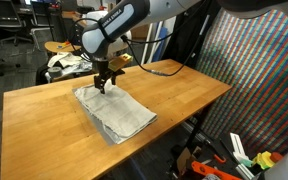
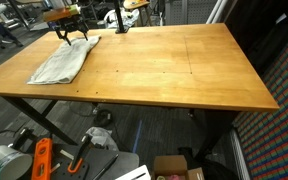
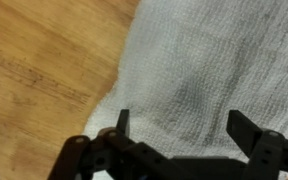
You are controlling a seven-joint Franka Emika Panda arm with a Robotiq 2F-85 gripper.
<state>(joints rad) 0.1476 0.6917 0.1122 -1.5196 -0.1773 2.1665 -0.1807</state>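
Note:
A grey-white cloth (image 1: pixel 114 111) lies spread flat on the wooden table (image 1: pixel 174 95), near one end (image 2: pixel 64 60). My gripper (image 1: pixel 105 86) hangs just above the cloth's far end, fingers pointing down (image 2: pixel 74 34). In the wrist view the woven cloth (image 3: pixel 204 60) fills most of the picture, and the gripper (image 3: pixel 182 125) stands open with its two fingertips (image 3: pixel 122 122) wide apart over the fabric. Nothing is between them. Whether the tips touch the cloth I cannot tell.
The table top (image 2: pixel 174 70) stretches wide beside the cloth. Office chairs and desks (image 1: pixel 14 30) stand behind. Beside the table lie tools and a box. A colourful patterned panel (image 1: pixel 264 70) rises at one side.

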